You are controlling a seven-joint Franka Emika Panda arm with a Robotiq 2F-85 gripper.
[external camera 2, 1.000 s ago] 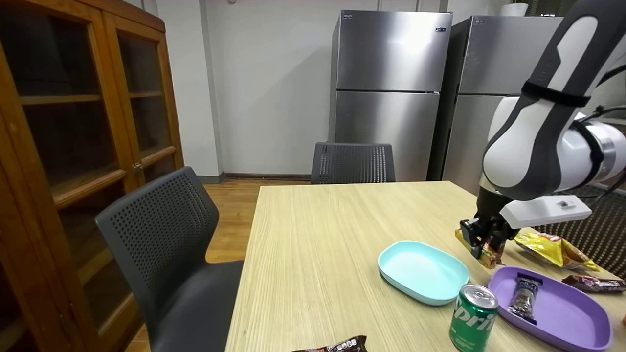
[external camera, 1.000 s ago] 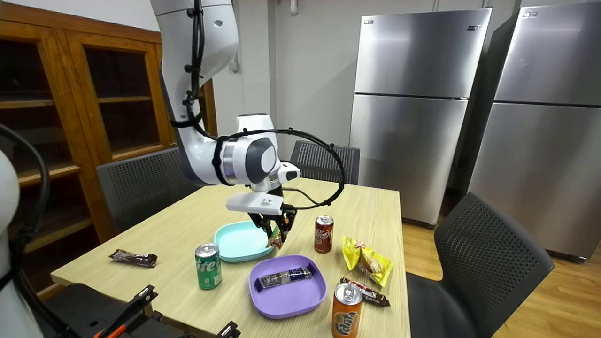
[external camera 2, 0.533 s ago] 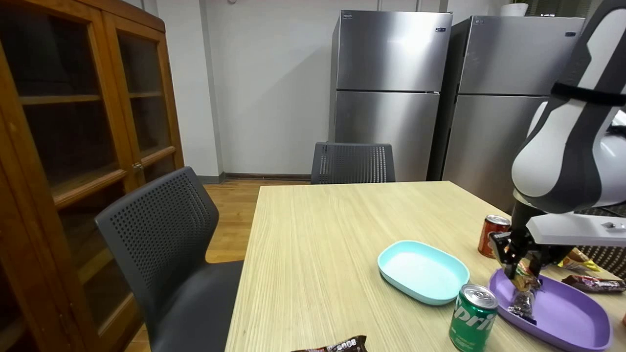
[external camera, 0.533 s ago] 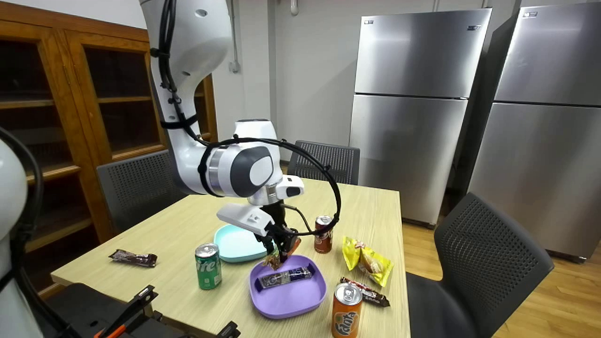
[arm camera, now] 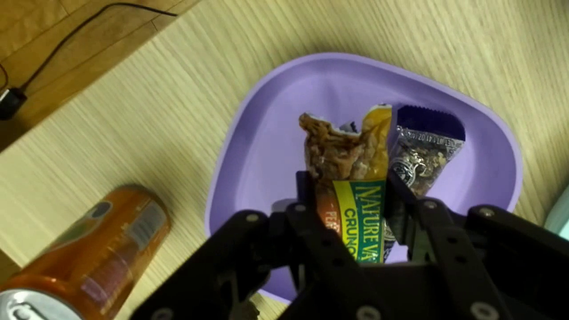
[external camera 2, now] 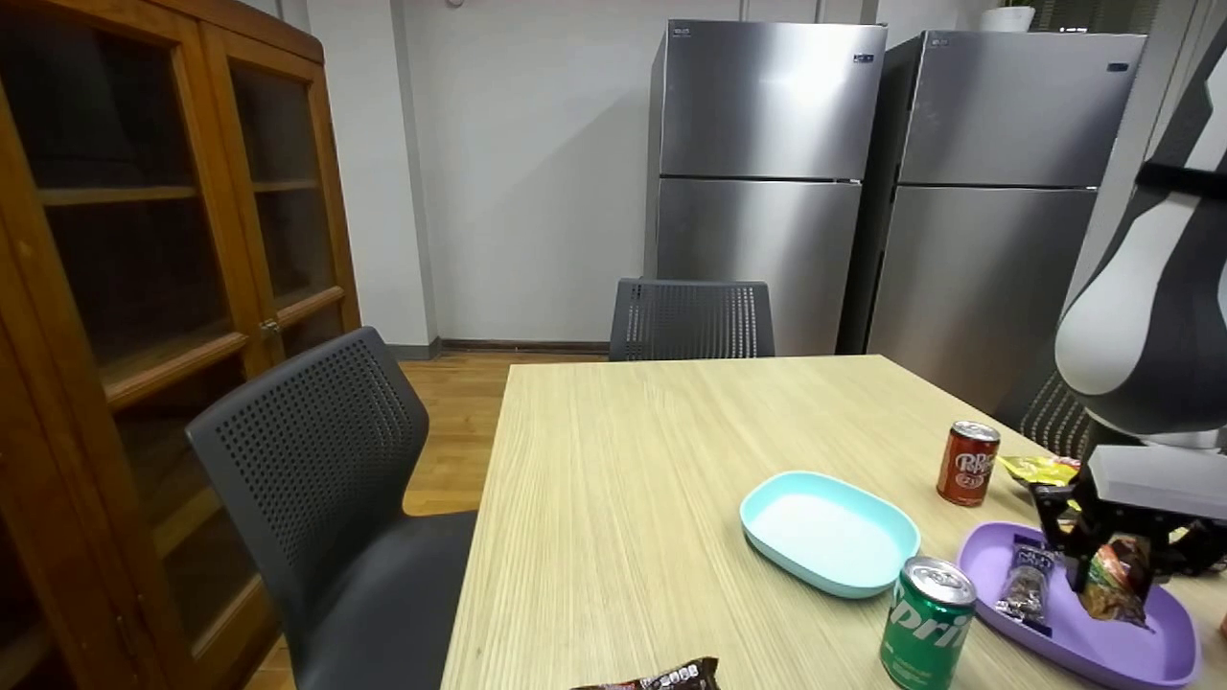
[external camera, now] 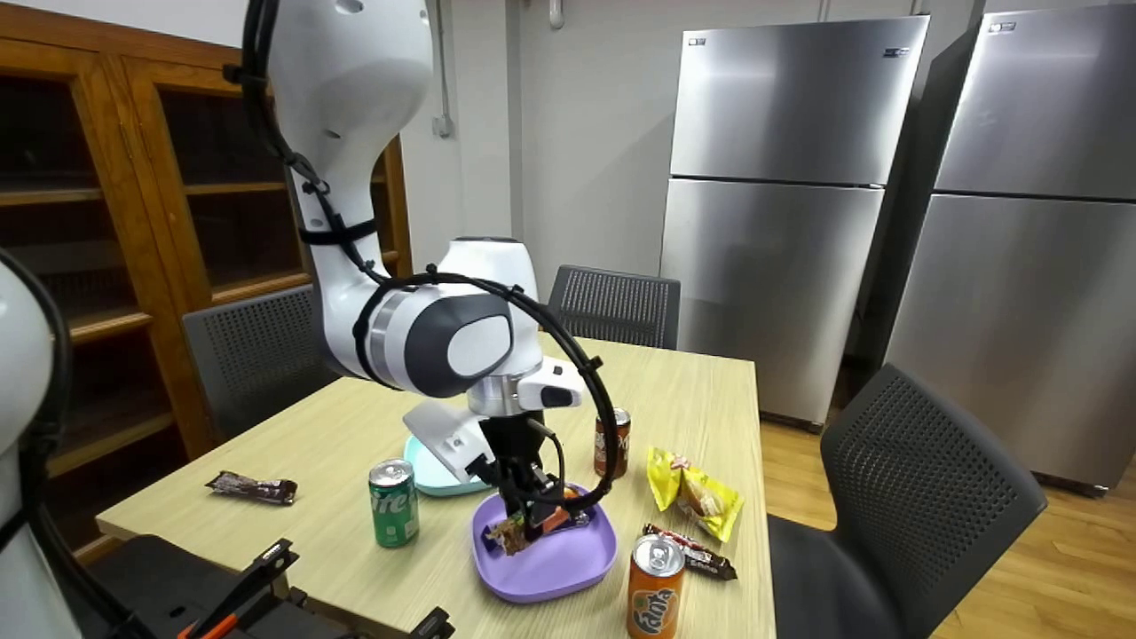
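My gripper (arm camera: pixel 349 191) is shut on a Nature Valley crunchy bar (arm camera: pixel 344 158), green and yellow with brown. One finger presses each long side; the bar's near end is hidden behind the gripper body. Below lies the purple plate (arm camera: pixel 262 151), which holds a clear-and-dark-wrapped bar (arm camera: pixel 422 155) partly covered by the held one. In both exterior views the held bar (external camera 2: pixel 1117 580) hangs tilted within the outline of the purple plate (external camera: pixel 568 581). Whether it touches the plate or the other bar, I cannot tell.
An orange Fanta can (external camera: pixel 655 590), a dark bar (external camera: pixel 710 561) and a yellow packet (external camera: pixel 697 493) lie to one side. A Sprite can (external camera 2: pixel 928 623), turquoise plate (external camera 2: pixel 829 532) and Dr Pepper can (external camera 2: pixel 968 463) stand around. Another dark bar (external camera: pixel 251 487) lies farther off; chairs surround the table.
The gripper has carried the bar from near the turquoise plate to low over the purple plate, turning as it came. Its grip looks the same; the objects on the table have not moved.
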